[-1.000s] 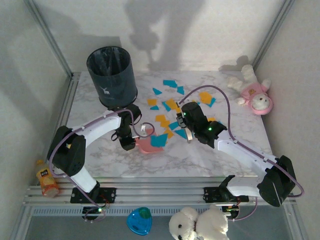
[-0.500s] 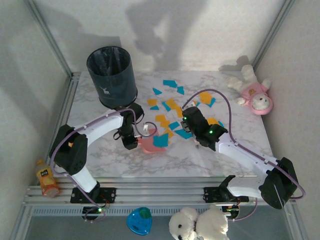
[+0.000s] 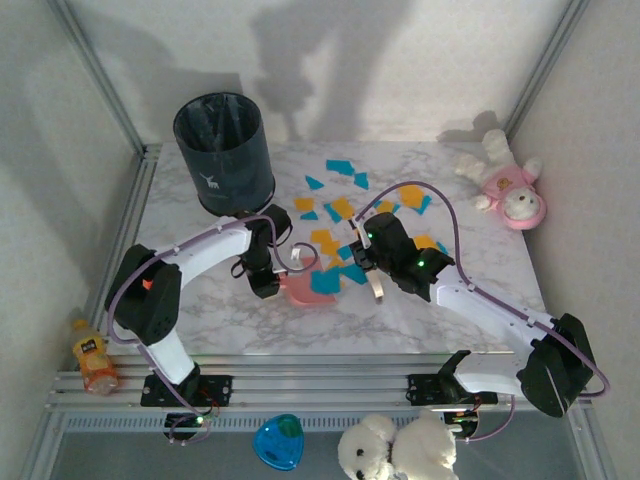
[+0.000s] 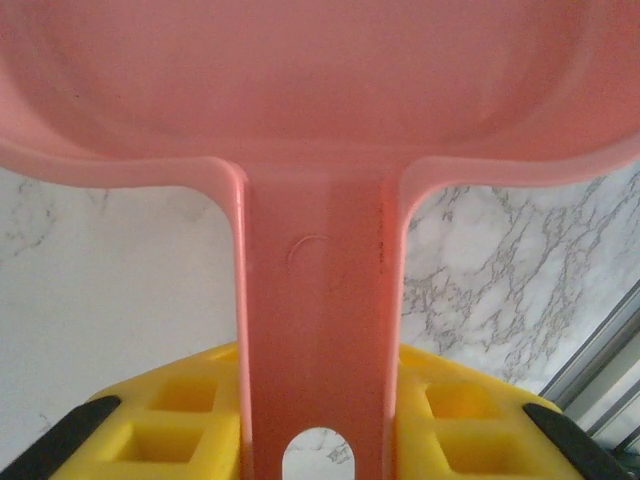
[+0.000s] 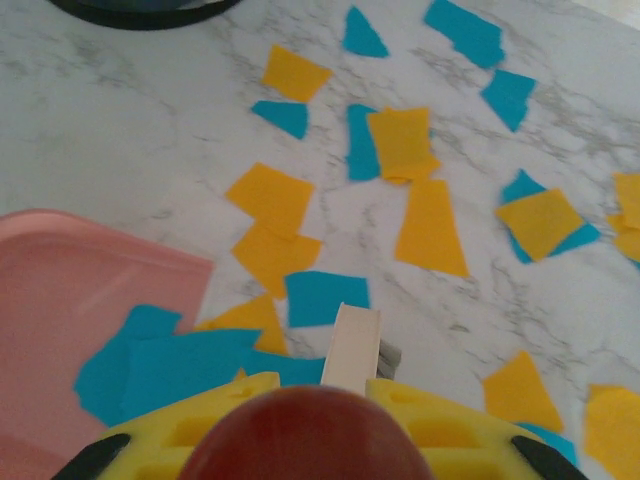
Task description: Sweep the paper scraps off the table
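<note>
Overhead, logs white, grey-veined table (image 3: 190, 320), both arms reaching in from 6 o'clock; finds paper scraps (image 3: 343, 208), teal and orange-yellow, strewn flat from table centre out toward 12 and 1 o'clock; places dark bin (image 3: 223, 155) upright at the 10 o'clock corner and pink-dressed plush toy (image 3: 508, 190) lying at the 2 o'clock corner, both apart from the scraps; puts pink dustpan (image 3: 300, 291) just at 7 o'clock of table centre, mouth turned toward 3 o'clock, one large teal piece lying across its lip.

From left wrist: sees left gripper (image 4: 318, 430) closed narrow on the dustpan's flat handle, yellow fingers (image 4: 165, 425) flanking it on either side; sees pan body at 12 o'clock of that view, marble beneath.

From right wrist: sees right gripper (image 5: 318, 398) shut tight on a tool (image 5: 300, 445), dark red and rounded at the held end, with a pale flat strip (image 5: 352, 343) running out toward 12 o'clock; finds the strip's tip just beside a teal scrap, orange pieces close at 10 and 11 o'clock of it; finds dustpan at 9 o'clock of the view, teal scraps overlapping its near edge; cannot tell whether the strip touches the marble.

Off the table: notes orange bottle (image 3: 90, 355) at 8 o'clock; blue object (image 3: 278, 441) and white plush (image 3: 395, 450) at 6 o'clock.
</note>
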You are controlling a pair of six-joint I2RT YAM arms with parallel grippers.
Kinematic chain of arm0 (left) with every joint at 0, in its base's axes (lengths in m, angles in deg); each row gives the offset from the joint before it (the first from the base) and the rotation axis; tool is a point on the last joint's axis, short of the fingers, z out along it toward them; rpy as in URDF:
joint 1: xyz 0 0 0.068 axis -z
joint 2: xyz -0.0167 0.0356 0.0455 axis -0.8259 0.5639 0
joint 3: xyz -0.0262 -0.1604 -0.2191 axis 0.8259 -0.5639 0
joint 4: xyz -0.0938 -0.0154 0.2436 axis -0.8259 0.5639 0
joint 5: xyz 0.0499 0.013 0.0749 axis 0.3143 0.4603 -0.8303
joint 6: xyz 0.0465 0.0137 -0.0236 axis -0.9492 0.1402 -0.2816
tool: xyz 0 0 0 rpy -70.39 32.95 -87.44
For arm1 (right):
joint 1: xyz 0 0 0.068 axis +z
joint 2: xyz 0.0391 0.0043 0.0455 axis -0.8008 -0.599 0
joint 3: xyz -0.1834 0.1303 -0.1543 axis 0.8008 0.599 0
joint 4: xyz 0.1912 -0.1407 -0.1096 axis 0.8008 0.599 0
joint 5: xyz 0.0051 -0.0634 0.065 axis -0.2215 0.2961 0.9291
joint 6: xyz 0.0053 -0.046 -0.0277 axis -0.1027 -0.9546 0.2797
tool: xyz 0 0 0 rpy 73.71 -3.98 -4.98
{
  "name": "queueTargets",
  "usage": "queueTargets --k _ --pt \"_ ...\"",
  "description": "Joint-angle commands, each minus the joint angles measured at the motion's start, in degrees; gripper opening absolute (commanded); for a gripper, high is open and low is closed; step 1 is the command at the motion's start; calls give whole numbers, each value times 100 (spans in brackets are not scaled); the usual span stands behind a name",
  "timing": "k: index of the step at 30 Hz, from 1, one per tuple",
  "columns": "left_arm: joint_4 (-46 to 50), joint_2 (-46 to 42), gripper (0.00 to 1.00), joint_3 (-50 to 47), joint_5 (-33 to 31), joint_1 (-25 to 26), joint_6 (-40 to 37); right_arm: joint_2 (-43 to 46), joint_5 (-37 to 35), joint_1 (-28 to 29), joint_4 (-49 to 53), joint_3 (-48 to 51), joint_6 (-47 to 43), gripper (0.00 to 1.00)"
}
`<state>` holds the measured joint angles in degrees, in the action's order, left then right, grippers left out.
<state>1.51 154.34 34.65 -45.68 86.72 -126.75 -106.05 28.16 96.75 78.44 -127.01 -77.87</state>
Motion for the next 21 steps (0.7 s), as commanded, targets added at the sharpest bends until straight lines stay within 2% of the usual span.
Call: queueTargets --k 1,11,16,21 --pt "96 113 18 167 122 72 -30 9 650 31 -261 -26 -3 0" --pt "79 183 18 262 149 121 -66 56 919 31 -637 -92 198 0" --pt "81 158 18 211 96 124 -47 260 645 31 -684 -31 204 0" --pt "44 141 18 188 139 116 -42 329 -85 31 -509 -10 317 0"
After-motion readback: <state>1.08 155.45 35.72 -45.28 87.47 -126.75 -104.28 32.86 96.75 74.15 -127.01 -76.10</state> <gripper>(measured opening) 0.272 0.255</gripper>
